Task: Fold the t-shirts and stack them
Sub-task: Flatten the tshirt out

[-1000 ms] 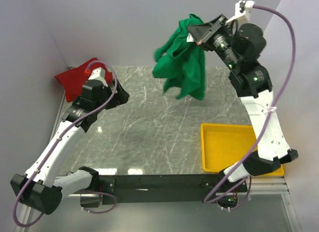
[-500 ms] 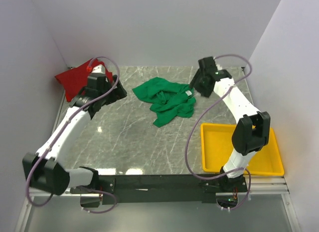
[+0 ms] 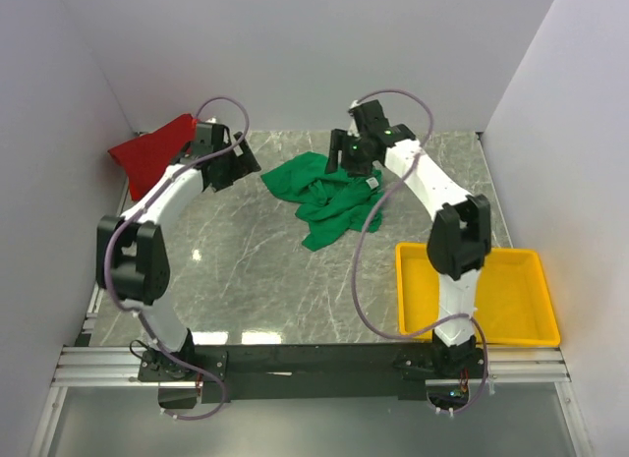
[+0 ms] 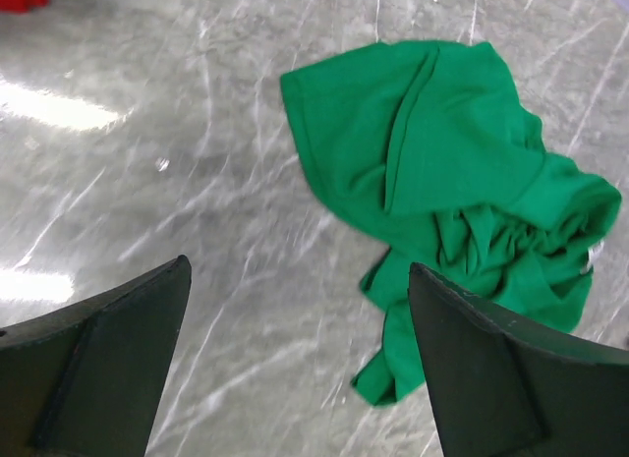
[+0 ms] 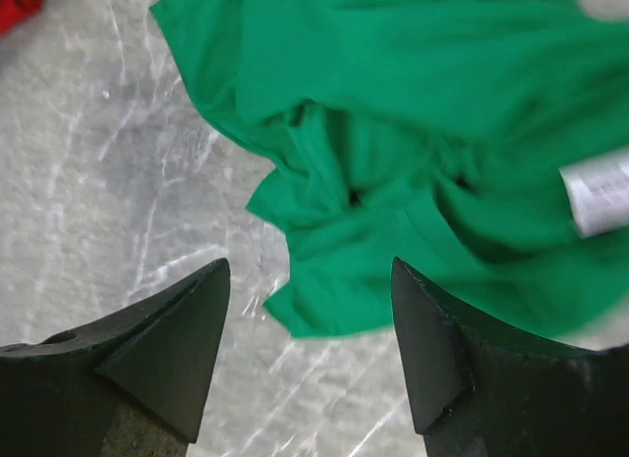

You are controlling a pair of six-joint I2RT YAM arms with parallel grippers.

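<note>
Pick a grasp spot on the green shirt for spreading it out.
On the green shirt, probably the smooth edge of its flat panel, from the left and above: it lies flat there, while the right side is bunched in folds. The open left gripper faces that side.

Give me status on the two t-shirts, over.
Left claw open, empty. Right claw open over green t-shirt, crumpled on the table. Red t-shirt folded far left. Yellow tray apart from both.

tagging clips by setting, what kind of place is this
Likely a robot lab cell, not a home: left arm and right arm mounted at a marble-look table, bare white walls close around it, a yellow tray.
</note>
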